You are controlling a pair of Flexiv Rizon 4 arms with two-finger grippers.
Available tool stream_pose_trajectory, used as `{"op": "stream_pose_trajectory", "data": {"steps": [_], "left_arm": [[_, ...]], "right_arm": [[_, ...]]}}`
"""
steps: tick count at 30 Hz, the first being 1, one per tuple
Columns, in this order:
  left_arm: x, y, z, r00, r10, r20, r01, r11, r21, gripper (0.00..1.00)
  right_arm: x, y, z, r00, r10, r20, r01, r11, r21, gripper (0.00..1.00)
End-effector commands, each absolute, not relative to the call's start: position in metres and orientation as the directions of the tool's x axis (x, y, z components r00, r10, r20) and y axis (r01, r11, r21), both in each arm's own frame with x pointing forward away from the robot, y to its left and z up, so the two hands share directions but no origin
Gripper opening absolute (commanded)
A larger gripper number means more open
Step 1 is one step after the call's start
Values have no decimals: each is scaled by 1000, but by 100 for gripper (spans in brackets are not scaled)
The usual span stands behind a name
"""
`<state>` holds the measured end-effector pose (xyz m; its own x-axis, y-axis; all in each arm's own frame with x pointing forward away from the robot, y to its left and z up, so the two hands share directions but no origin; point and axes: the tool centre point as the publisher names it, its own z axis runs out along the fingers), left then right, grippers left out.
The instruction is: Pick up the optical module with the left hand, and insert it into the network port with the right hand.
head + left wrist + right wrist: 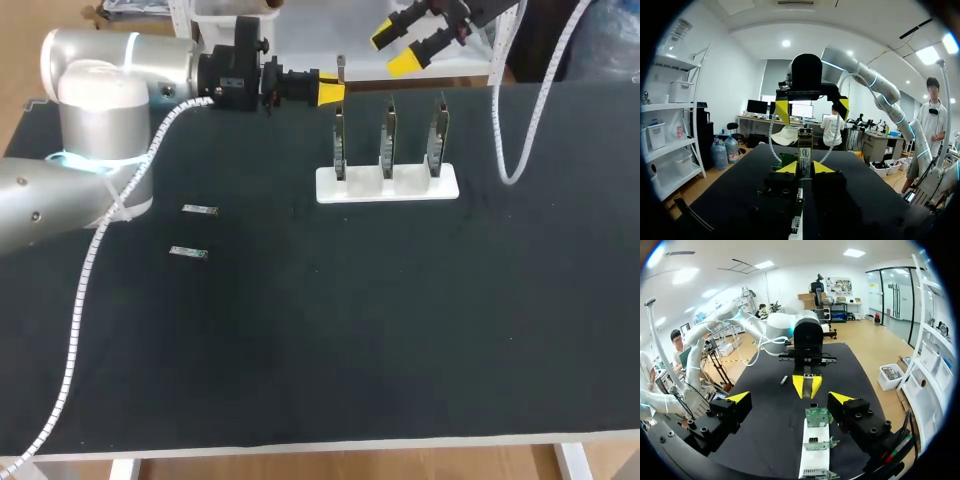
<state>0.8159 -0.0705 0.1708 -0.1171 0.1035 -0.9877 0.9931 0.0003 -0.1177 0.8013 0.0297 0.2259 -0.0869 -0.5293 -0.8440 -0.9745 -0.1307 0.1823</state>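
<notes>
**Yellow tips pinching the optical module at twelve o'clock on the table**

Black cloth is covering the table (350,330). Seen from the head view, the left gripper (333,93) is hanging over the far edge at about twelve o'clock, with its arm coming in from ten o'clock. Its two yellow fingertips are pressing on the optical module (804,150) from both sides. In the left wrist view the module is standing upright between them and sticking out past the tips.

The right gripper (392,52) is hovering at about one o'clock, just beyond the table's far edge and near the left gripper. Its fingers are spread wide and are holding nothing. In the right wrist view the held module is showing ahead of the gap between those fingers, well apart from both of them.

A white stand (387,185) is sitting at about one o'clock from the table's middle, just nearer than the two grippers. It is carrying three boards (388,140) upright in a row. In the right wrist view the stand is lying under the spread right fingers.

Two spare modules are lying flat at about nine to ten o'clock, one farther (200,210) and one nearer (188,252), close together but not touching.
</notes>
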Motion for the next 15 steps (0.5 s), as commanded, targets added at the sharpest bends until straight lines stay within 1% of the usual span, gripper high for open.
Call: {"op": "stream_pose_trajectory", "data": {"steps": [1,15], "left_arm": [[816,-71,170,-116,102,-988,993,0,-116,0],[816,-71,170,-116,102,-988,993,0,-116,0]], "right_arm": [[806,36,227,-87,-523,-848,-960,-182,211,100],[800,46,224,-85,-515,-853,-976,-128,175,100]]}}
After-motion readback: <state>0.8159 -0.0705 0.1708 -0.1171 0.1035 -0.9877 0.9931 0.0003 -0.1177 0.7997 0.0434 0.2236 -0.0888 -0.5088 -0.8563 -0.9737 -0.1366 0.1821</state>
